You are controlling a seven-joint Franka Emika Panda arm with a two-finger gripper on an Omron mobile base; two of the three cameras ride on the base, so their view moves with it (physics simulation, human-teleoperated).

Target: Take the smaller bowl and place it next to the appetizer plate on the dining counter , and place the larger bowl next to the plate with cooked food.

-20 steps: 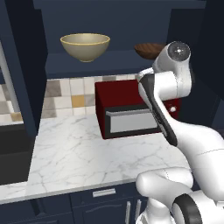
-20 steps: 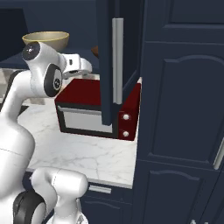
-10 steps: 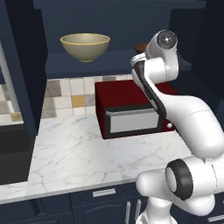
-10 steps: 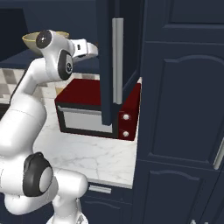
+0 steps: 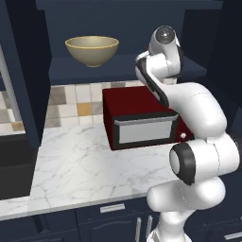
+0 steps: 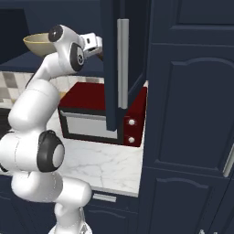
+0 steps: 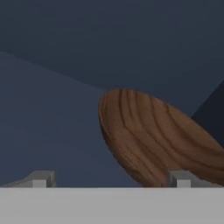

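dark navy cabinets frame your left base view, with a white marble counter [image 5: 85, 175] below and a checked tile backsplash [image 5: 71, 101] behind it. on the navy shelf [image 5: 118, 68] above the tiles you have the big bowl [image 5: 91, 50], beige with a yellowish rim, upright and well to the left of the arm [image 5: 189, 123]. a dark red oven [image 5: 142, 124] with a grey door sits on the counter under the shelf, and the arm rises in front of its right end, with its top joint up at shelf height. from this side you cannot tell how the claw stands, as the arm hides it. moving to your right base view, the same oven [image 6: 98, 116] sits on the counter [image 6: 107, 171], partly behind an open navy cabinet door [image 6: 125, 64] with a long grey handle [image 6: 122, 64]. the big bowl [image 6: 37, 43] peeks out behind the arm's upper joint, and the claw [image 6: 97, 45] reaches over the shelf toward the door's edge. in your hand view, the small bowl [image 7: 157, 140], brown with wood grain, looks tilted against the navy shelf; this view rolls with the hand, so you cannot tell its true tilt. the two fingertips [image 7: 41, 178] stand spread wide apart, one left of the small bowl and one in front of its lower edge, released and grasping nothing.
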